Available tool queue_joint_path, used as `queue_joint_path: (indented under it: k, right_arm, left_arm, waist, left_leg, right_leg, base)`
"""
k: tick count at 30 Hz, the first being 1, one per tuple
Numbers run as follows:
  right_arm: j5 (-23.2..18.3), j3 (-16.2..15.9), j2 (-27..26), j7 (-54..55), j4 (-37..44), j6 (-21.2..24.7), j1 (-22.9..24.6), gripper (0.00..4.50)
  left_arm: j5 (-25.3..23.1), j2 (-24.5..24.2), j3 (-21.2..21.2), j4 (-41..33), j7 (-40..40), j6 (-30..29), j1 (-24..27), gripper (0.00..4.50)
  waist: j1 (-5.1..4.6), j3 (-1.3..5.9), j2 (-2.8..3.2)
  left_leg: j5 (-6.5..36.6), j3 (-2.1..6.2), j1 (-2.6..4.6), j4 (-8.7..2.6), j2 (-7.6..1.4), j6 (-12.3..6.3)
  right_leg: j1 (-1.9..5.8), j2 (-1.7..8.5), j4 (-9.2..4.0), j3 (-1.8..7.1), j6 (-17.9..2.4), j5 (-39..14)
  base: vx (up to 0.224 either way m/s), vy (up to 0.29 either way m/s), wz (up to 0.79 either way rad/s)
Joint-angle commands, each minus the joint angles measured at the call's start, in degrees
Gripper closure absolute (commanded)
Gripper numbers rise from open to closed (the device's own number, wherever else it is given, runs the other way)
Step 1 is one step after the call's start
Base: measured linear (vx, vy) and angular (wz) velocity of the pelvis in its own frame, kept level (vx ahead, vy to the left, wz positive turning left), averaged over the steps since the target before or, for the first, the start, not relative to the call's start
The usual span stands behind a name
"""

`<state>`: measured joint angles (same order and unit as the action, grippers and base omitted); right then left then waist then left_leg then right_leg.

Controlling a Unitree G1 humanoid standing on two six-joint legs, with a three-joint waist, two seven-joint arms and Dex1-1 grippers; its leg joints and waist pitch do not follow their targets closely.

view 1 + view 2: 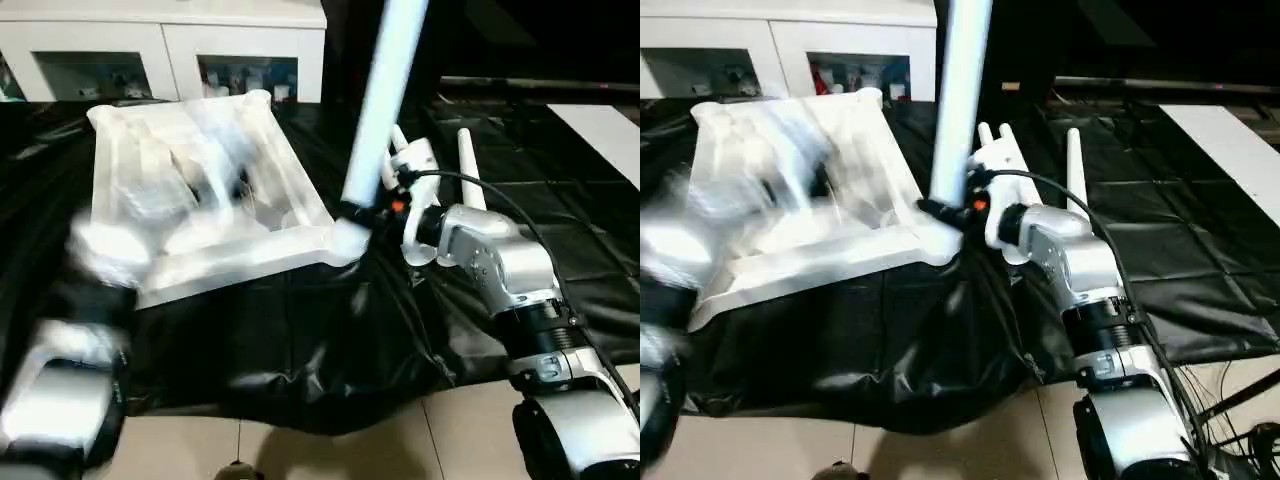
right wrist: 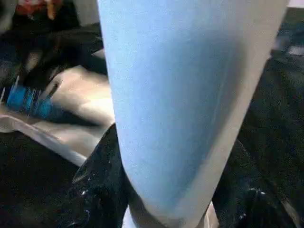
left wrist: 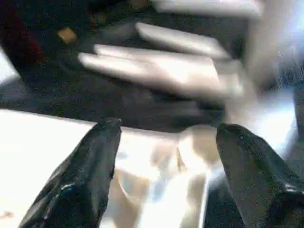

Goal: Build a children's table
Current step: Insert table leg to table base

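Observation:
The children's table top (image 1: 230, 262) lies upside down and tilted on the black sheet, with its rim and corner sockets facing up. One white leg (image 1: 382, 90) stands upright in the near right corner socket (image 1: 345, 240). My right gripper (image 2: 173, 190) is shut on this leg just above the socket, with a black finger (image 2: 99, 185) on each side. My left gripper (image 3: 166, 137) hovers open over the top's right part, its fingers (image 3: 95, 161) apart and holding nothing. Loose legs (image 1: 468, 165) lie on the sheet behind my right wrist.
A white glass-door cabinet (image 1: 160, 40) stands behind the big black-sheeted table (image 1: 300, 350). The sheet hangs over the table's near edge above the tiled floor (image 1: 330, 455). A white panel (image 1: 605, 130) lies at the far right.

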<state>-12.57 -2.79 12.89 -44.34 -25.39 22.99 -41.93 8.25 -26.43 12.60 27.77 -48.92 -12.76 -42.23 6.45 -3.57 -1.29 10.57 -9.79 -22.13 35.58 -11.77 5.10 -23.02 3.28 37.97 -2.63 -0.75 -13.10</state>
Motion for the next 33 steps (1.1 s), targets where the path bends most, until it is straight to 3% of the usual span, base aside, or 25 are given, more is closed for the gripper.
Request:
queue_joint_path:
  k: [1,5,8,11,12,21,33]
  right_arm:
    - [1.3,-0.2,1.0,0.5,0.5,-1.2,0.9,2.65]
    - [0.9,0.5,1.4,1.3,1.0,-1.0,1.5,2.65]
    - [0.6,0.6,1.6,1.2,1.7,-0.6,2.2,2.65]
    - [0.6,0.2,1.6,0.6,2.2,-1.2,3.1,2.65]
    - [0.6,0.2,1.5,0.7,2.5,-1.1,3.3,2.65]
    - [0.6,-1.1,1.8,-0.5,4.2,0.0,4.7,2.65]
    - [0.7,-1.3,2.1,-0.9,5.0,-0.1,5.2,2.65]
  left_arm:
    - [-5.1,-0.3,4.3,1.0,-2.3,6.9,0.2,0.91]
    - [-6.2,1.3,5.9,7.4,-3.5,8.1,-0.5,0.91]
    - [-6.1,2.4,5.7,11.3,-4.1,9.3,-1.2,1.27]
    - [-9.0,2.7,7.0,17.5,-3.2,11.9,-3.0,1.32]
    - [-9.4,2.7,6.9,18.8,-2.7,12.2,-3.6,1.48]
    - [-7.3,4.8,2.6,30.4,-4.5,12.5,-8.7,2.11]
    - [-10.7,5.6,3.8,37.2,-7.4,13.6,-10.9,2.96]
  waist:
    - [0.0,5.1,0.98]
    - [-0.17,4.95,1.03]
    - [-0.16,4.99,1.11]
    - [-0.23,5.0,1.27]
    - [-0.2,5.01,1.63]
    - [0.0,5.05,1.47]
    - [0.05,4.98,1.86]
  left_leg:
    - [1.2,0.36,1.09,-3.79,-1.02,0.71]
    - [2.8,0.27,1.13,-3.88,-0.85,0.82]
    - [3.9,0.32,1.26,-3.92,-0.99,1.21]
    - [4.7,0.36,1.32,-3.89,-0.93,0.87]
    - [4.7,0.45,1.3,-3.86,-0.9,0.84]
    - [4.5,0.51,1.31,-3.83,-0.97,0.15]
    - [5.7,0.59,1.31,-3.88,-1.14,0.06]
  right_leg:
    - [3.97,4.03,-3.25,2.48,-12.5,12.4]
    - [4.0,3.96,-3.36,2.52,-12.7,11.2]
    - [3.99,4.08,-3.45,2.55,-13.3,10.1]
    - [3.91,4.0,-3.6,2.55,-13.4,10.0]
    - [3.93,4.02,-3.58,2.56,-13.4,10.1]
    - [4.06,4.2,-3.49,2.51,-15.0,11.7]
    - [4.16,4.42,-3.7,2.57,-15.7,11.6]
  base:
    - [0.0,0.0,0.0]
    - [0.0,0.0,0.0]
    - [0.0,0.0,0.0]
    - [0.0,0.0,0.0]
    - [0.0,0.0,0.0]
    - [0.0,0.0,0.0]
    - [0.0,0.0,0.0]
